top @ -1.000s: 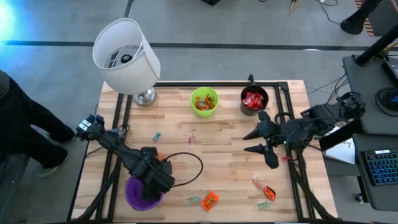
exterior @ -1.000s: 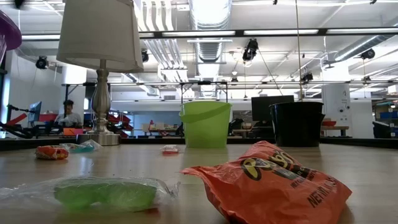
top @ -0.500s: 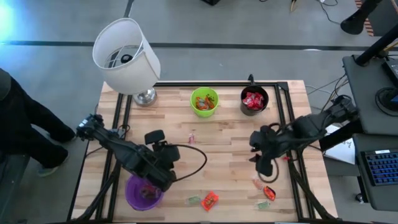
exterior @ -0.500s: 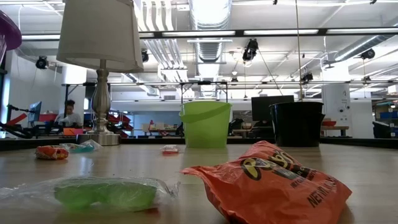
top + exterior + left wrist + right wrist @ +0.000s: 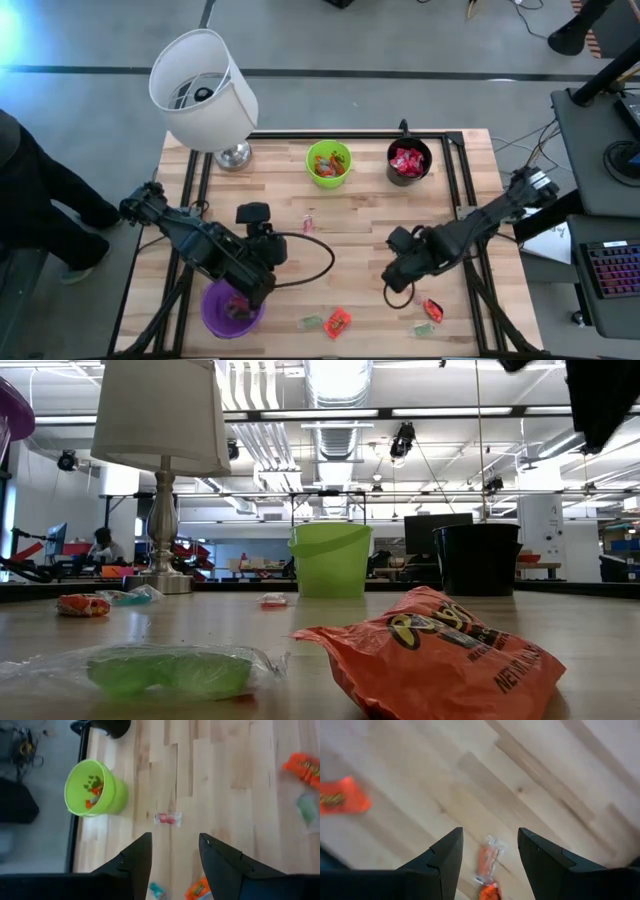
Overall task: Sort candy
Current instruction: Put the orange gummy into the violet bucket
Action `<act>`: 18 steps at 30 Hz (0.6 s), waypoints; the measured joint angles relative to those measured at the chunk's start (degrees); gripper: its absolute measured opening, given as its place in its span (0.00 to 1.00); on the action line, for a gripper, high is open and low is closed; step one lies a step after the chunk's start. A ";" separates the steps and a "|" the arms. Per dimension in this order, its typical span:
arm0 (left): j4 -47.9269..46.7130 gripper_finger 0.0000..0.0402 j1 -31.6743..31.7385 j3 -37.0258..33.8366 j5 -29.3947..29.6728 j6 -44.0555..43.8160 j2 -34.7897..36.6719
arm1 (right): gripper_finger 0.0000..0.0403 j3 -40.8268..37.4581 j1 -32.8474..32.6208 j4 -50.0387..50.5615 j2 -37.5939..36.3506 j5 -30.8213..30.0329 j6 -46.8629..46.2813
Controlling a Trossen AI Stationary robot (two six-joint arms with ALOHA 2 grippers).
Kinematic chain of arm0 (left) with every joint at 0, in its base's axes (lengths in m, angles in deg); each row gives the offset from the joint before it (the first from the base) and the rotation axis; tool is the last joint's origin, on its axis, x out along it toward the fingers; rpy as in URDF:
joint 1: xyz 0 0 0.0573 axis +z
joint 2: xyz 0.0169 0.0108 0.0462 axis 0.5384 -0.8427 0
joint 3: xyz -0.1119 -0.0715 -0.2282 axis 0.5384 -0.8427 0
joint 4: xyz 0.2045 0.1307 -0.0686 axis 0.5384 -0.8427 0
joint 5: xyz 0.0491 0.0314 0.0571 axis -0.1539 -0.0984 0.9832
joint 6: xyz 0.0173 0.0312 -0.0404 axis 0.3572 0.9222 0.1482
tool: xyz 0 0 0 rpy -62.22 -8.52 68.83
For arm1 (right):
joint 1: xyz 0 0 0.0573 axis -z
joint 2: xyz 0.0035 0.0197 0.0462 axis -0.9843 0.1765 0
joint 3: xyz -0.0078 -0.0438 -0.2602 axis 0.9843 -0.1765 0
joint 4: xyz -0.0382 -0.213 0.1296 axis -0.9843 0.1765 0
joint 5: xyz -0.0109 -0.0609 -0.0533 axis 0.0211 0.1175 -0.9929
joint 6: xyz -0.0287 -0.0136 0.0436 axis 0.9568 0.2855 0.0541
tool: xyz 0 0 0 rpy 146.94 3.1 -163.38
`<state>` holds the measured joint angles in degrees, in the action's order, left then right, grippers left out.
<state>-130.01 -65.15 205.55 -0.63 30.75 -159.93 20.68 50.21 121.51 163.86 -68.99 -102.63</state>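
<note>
Candy lies scattered on the wooden table (image 5: pixel 370 215). A pink sweet (image 5: pixel 308 222) lies mid-table, and a green sweet (image 5: pixel 310 321) and an orange packet (image 5: pixel 338 320) lie at the near edge. A red sweet (image 5: pixel 432 309) and a green one (image 5: pixel 422 327) lie near right. My right gripper (image 5: pixel 393 288) hangs open, pointing down over an orange-red wrapped sweet (image 5: pixel 487 860), without touching it. My left gripper (image 5: pixel 262 232) stands open and raised beyond the purple cup (image 5: pixel 228 310). It is tipped toward the pink sweet (image 5: pixel 166 818) and holds nothing.
A green cup (image 5: pixel 329 163) and a black cup (image 5: pixel 408 162) holding red sweets stand at the far edge. A table lamp (image 5: pixel 205 90) stands at the far left corner. A black cable (image 5: pixel 315 262) loops over the table by my left arm. A person (image 5: pixel 25 200) stands left of the table.
My right gripper has come down and toward the table's near edge, rolling as it went, to stand over the sweets at the near right. My left gripper has risen from over the purple cup and tipped up toward the far edge. No candy has moved.
</note>
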 joint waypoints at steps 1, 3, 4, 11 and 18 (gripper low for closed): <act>-0.01 0.36 0.00 -0.40 0.00 1.38 0.10 | 0.45 -0.35 -0.10 0.00 0.81 0.12 -2.50; -0.05 0.36 0.00 -1.50 0.00 3.43 0.44 | 0.45 -0.81 -0.50 -0.02 2.37 0.79 -6.70; -0.08 0.36 0.00 -2.22 0.00 4.18 0.71 | 0.45 -0.98 -0.77 -0.04 3.14 1.65 -8.05; -0.11 0.36 0.00 -8.90 -0.04 5.72 5.40 | 0.45 -0.99 -3.74 0.00 8.23 3.38 -15.68; -0.12 0.36 0.00 -17.39 -0.11 3.24 12.96 | 0.45 -1.01 -6.03 -0.17 14.57 6.10 -17.33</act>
<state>-130.13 -65.15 188.16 -0.74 33.99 -146.97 19.66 44.18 121.34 178.43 -62.90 -119.97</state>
